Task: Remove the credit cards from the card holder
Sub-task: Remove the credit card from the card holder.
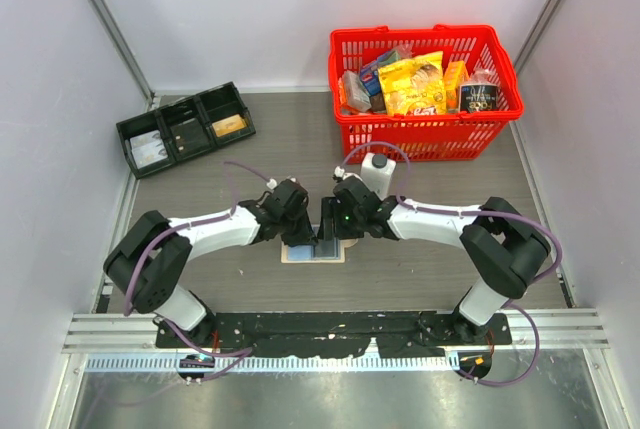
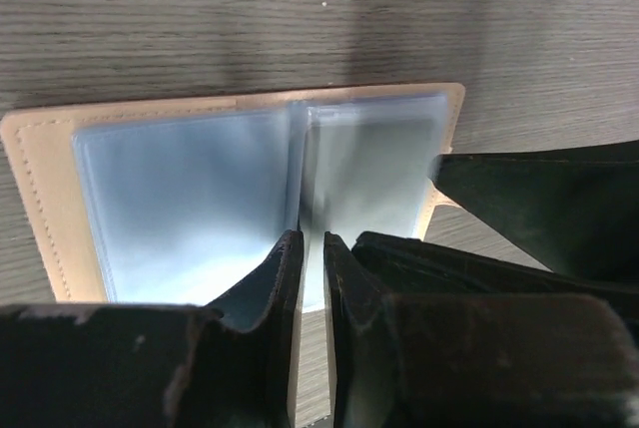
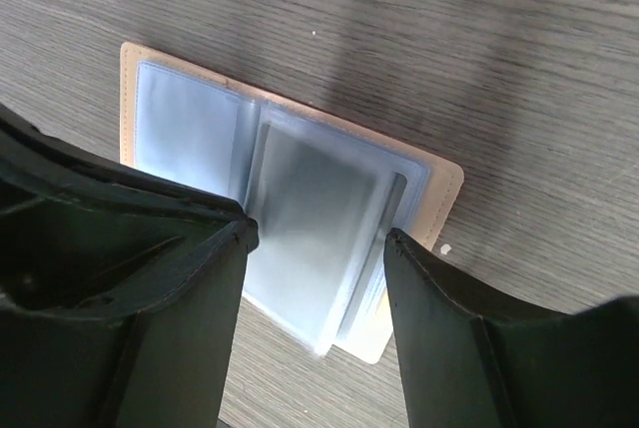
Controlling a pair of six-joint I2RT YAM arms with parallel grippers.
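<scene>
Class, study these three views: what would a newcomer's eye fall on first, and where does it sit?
A bright red plastic basket packed with snack packets stands at the table's far right. At the centre, an open tan card holder with clear sleeves lies where the left gripper and right gripper meet.
</scene>
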